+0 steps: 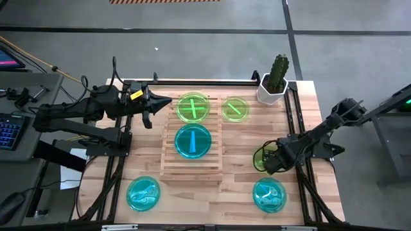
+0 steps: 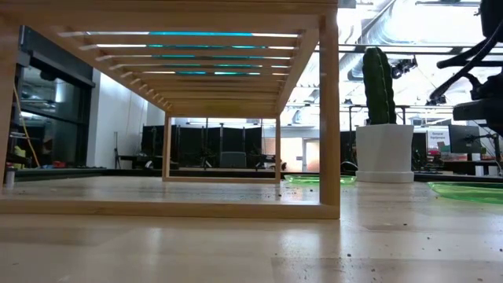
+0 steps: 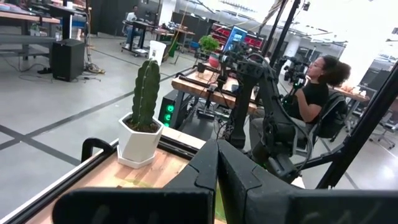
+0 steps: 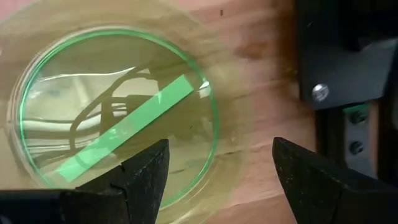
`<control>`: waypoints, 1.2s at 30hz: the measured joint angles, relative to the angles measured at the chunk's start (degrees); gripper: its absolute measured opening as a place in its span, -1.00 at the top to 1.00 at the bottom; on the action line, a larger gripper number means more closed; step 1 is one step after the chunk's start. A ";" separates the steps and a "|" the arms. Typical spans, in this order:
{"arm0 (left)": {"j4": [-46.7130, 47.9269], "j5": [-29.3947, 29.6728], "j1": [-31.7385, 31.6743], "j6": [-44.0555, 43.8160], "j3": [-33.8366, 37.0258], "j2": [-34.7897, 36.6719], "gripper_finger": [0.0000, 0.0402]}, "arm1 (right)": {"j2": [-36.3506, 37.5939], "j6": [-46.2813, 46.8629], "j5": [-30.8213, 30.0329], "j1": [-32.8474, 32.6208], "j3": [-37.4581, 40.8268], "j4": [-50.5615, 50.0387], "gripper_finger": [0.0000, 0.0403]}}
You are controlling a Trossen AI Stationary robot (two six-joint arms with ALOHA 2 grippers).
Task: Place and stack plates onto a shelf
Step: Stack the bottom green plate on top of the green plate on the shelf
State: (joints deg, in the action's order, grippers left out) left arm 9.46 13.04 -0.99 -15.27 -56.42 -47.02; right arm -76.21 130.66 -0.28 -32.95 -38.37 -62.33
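Observation:
The wooden slatted shelf (image 1: 191, 165) stands mid-table. On it lie a green plate (image 1: 192, 107) showing crossed bars and a cyan plate (image 1: 192, 141). Another green plate (image 1: 235, 109) lies on the table beside the shelf, and cyan plates lie near the front edge at left (image 1: 142, 194) and right (image 1: 269, 194). My right gripper (image 4: 221, 174) points down, open, over the edge of a green plate (image 4: 118, 118) on the table's right side; one finger is above the plate, the other beyond its rim. My left gripper (image 1: 167, 101) waits shut, level, by the shelf's far left corner.
A potted cactus (image 1: 275, 80) stands at the far right corner, behind the loose green plate. Black frame rails (image 4: 339, 81) run along the table's right side, close to my right gripper. A person (image 3: 317, 93) sits at a desk beyond the table.

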 joint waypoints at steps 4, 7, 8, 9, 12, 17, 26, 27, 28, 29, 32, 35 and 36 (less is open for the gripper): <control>0.02 0.00 0.00 0.01 0.00 0.00 1.00 | -1.52 2.63 -0.10 -1.02 0.07 1.53 -0.33; -0.03 0.00 0.00 0.11 0.00 0.00 1.00 | -2.54 2.93 0.57 -1.24 2.32 6.44 -0.33; -0.06 0.00 0.00 0.11 0.00 0.01 1.00 | -2.80 3.13 1.19 -1.24 3.28 8.31 -0.33; -0.18 0.00 0.00 0.11 0.00 0.00 1.00 | -2.93 3.49 1.48 -1.24 3.99 9.58 -0.33; -0.42 0.00 0.00 0.10 0.00 0.02 1.00 | -3.05 4.05 1.50 -1.22 4.90 10.91 -0.33; -0.40 0.00 0.02 0.02 0.00 0.02 1.00 | -2.53 2.95 -2.57 -1.07 4.30 11.06 -0.33; -0.40 0.12 -0.11 0.87 0.00 0.00 1.00 | -2.53 1.91 -9.22 0.11 4.37 17.19 -0.32; -0.40 0.20 -0.11 0.87 0.00 0.00 1.00 | -2.51 1.90 -9.76 0.43 4.37 17.35 -0.31; -0.40 0.20 -0.11 0.87 0.00 0.00 1.00 | -2.51 1.86 -10.10 0.81 4.37 17.51 -0.29; -0.40 0.21 -0.11 0.86 0.00 0.00 1.00 | -2.51 1.84 -10.27 1.22 4.37 17.70 -0.26; -0.39 0.21 -0.11 0.56 0.00 0.00 1.00 | -2.51 1.81 -10.84 2.25 4.37 18.01 -0.08; -0.38 0.22 -0.11 0.55 0.00 0.00 1.00 | -2.51 1.16 -11.27 3.15 4.37 18.22 0.18; -0.38 0.22 -0.11 0.55 0.00 0.00 1.00 | -2.51 0.60 -11.28 3.40 4.37 18.22 0.27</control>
State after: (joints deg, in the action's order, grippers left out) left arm 9.08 13.26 -1.10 -14.72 -56.42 -47.03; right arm -78.72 131.26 -11.57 -29.55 -34.00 -44.11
